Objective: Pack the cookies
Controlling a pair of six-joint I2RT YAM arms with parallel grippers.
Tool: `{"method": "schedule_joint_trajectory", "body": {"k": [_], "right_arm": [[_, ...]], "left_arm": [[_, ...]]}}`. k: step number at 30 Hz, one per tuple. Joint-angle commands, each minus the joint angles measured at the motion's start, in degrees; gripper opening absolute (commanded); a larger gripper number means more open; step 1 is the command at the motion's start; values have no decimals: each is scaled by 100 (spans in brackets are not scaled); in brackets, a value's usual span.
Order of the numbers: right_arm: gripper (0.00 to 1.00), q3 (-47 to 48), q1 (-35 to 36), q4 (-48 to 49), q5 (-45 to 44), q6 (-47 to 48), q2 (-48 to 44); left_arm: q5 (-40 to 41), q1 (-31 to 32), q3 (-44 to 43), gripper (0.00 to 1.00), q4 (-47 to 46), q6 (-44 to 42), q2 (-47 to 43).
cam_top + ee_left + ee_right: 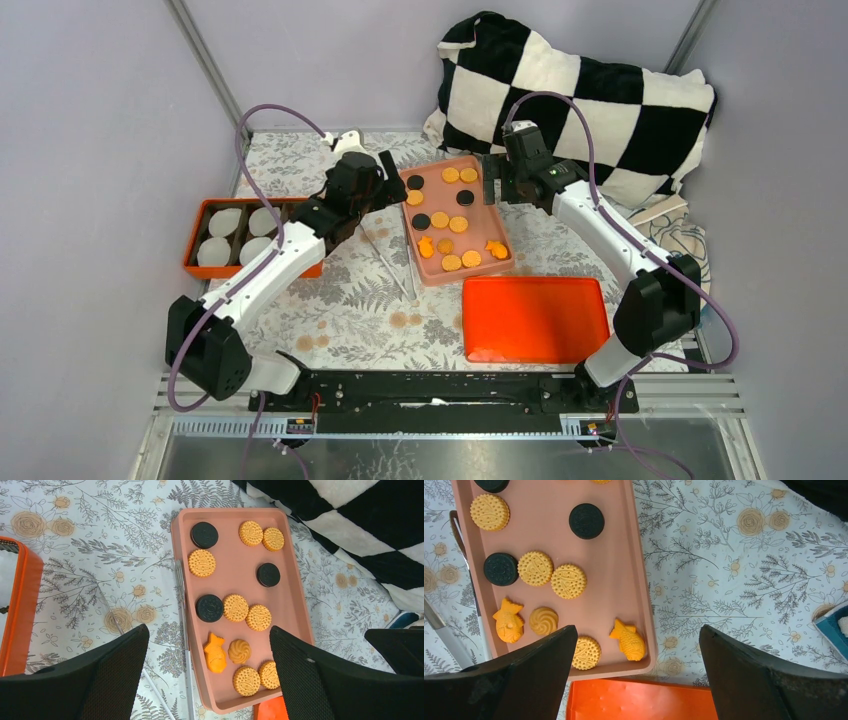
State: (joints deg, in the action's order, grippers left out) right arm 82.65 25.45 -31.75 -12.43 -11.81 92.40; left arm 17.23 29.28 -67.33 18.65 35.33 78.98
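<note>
Cookies [458,224] all lie on the pink tray [440,198] mid-counter, none packed yet. Left tool [209,629] and right tool [638,627] hover above, both wide and empty. Next probably: pinch one cookie, carry it to the lined orange box [195,240].

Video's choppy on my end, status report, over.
Left gripper, right gripper open, empty, flanking pink tray. Cookies loose on tray, none packed. Metal utensil alongside tray, not blocking.
</note>
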Motion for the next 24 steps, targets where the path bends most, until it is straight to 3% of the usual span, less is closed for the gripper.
{"method": "schedule_joint_trajectory", "body": {"k": [1,6,13,20,24], "right_arm": [[100,92,56,79,-232,-54,-284],[100,132,57,-133,-606,-208,-265],[100,152,156,-258,318,24,-77],[100,529,1123,-388,494,83,326],[100,866,1875,-531,513,101,789]], "left_arm": [[-32,25,107,94,-231,-17,45],[0,28,83,94,-231,-32,106],[93,30,-309,92,149,103,784],[423,43,473,91,389,331,713],[1146,19,672,92,807,555,333]]}}
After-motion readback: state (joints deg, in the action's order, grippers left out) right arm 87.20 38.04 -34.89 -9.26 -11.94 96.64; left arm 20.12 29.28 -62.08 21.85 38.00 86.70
